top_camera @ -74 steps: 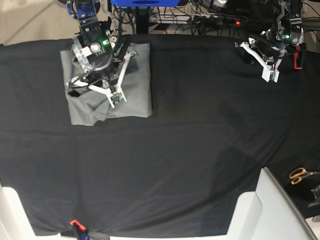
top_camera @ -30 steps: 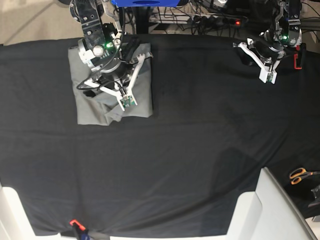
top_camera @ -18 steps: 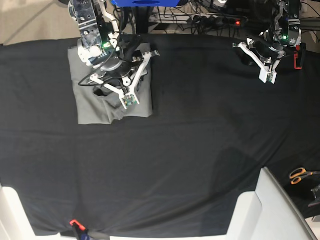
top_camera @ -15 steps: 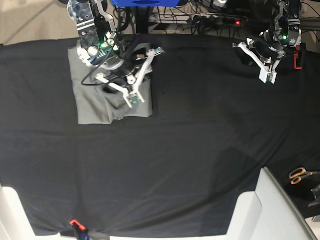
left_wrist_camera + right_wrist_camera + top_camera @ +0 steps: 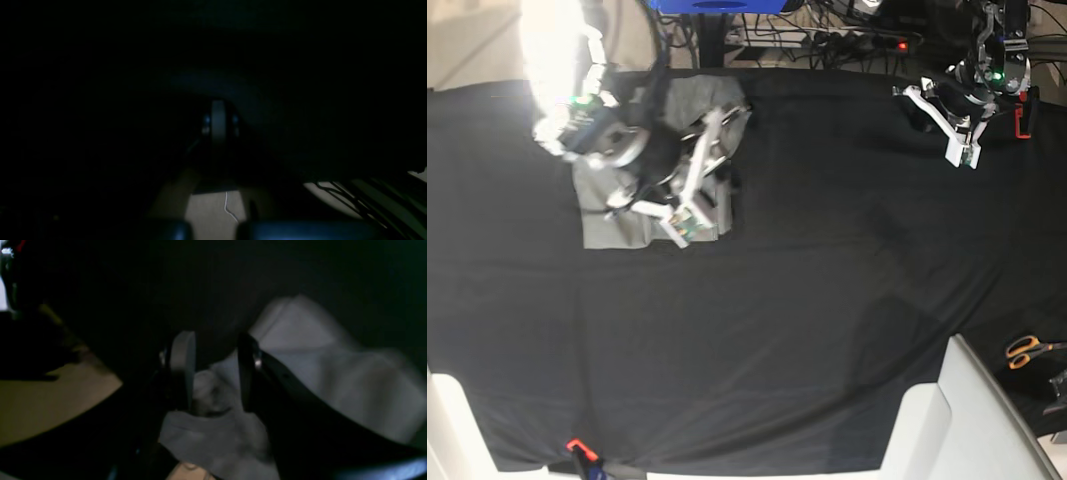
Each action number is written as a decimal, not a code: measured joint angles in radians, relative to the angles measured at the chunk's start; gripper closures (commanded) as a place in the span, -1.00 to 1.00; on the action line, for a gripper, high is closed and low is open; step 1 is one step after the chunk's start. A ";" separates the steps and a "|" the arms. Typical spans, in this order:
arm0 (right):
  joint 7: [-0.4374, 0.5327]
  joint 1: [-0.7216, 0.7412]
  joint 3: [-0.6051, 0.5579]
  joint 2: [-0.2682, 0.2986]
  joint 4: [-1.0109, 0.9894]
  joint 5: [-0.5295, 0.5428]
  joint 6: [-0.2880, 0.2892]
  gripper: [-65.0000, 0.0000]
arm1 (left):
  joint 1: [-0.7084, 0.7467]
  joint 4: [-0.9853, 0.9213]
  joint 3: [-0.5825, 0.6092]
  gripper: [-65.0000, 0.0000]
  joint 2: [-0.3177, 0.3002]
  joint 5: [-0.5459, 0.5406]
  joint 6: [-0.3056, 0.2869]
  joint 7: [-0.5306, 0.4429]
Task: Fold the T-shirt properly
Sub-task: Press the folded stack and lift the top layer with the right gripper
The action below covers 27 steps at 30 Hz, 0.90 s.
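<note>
The grey T-shirt (image 5: 607, 225) lies folded in a rough rectangle at the back left of the black table cloth (image 5: 807, 280). My right gripper (image 5: 707, 168) hangs over its right half, blurred by motion, its white fingers partly open. The right wrist view shows the right gripper (image 5: 214, 350) open, with crumpled T-shirt (image 5: 333, 373) cloth below and behind the fingers and nothing clamped. My left gripper (image 5: 962, 150) rests at the back right, far from the shirt. The left wrist view is very dark; the left gripper (image 5: 218, 116) shows its fingers pressed together and empty.
Orange-handled scissors (image 5: 1027, 350) lie at the right edge. A white bin (image 5: 967, 420) stands at the front right and another white edge (image 5: 447, 420) at the front left. A red clip (image 5: 577, 445) holds the cloth's front edge. Cables run behind the table.
The right gripper has let go of the shirt, opened its jaws and swung across it, now blurred under a bright glare. The left arm has not moved.
</note>
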 measured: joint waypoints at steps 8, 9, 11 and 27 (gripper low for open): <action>-0.086 -0.123 0.274 0.020 -0.004 -0.011 -0.047 0.95 | -0.009 -0.022 0.000 1.00 0.001 -0.010 -0.004 -0.012; -0.080 -0.123 0.293 0.026 -0.014 0.002 -0.044 0.98 | -0.009 -0.021 0.001 1.00 0.000 -0.011 -0.004 -0.011; -0.068 -0.113 0.311 0.035 -0.056 0.004 -0.047 1.00 | -0.009 -0.021 0.000 1.00 -0.001 -0.012 -0.005 -0.012; -0.074 -0.006 0.159 0.006 -0.239 0.000 -0.053 1.00 | -0.009 -0.019 0.003 1.00 0.000 -0.011 -0.004 -0.011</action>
